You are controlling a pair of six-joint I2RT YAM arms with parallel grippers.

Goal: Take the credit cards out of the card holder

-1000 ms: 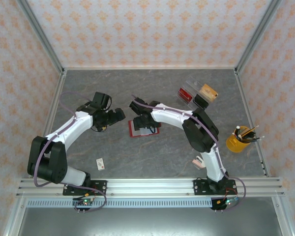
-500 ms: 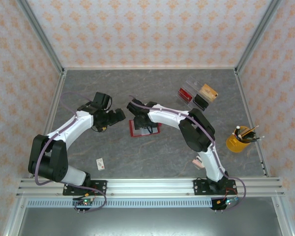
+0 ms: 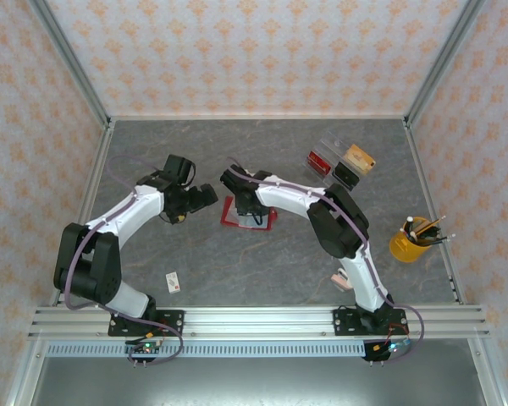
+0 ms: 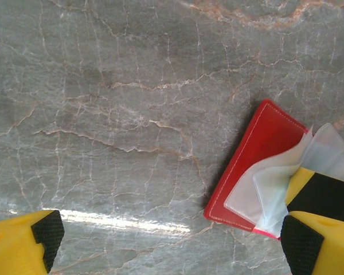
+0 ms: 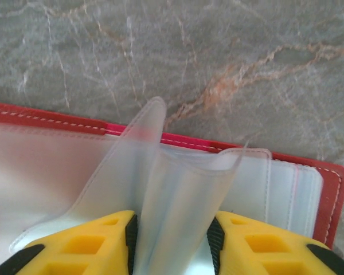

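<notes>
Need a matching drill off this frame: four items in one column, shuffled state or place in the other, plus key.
1 left gripper
2 right gripper
3 card holder
4 yellow cup

A lying open on the table
B holding pens, far right
C jaws wide open, holding nothing
D closed on the clear sleeves

Pairs: 1-C, 2-D, 3-A, 4-B

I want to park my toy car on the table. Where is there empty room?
Bare table lies at the near middle, between the white card and the right arm's base. The far-left corner behind the left arm is bare too. It is crowded around the card holder, and by the tray and pen cup.
</notes>
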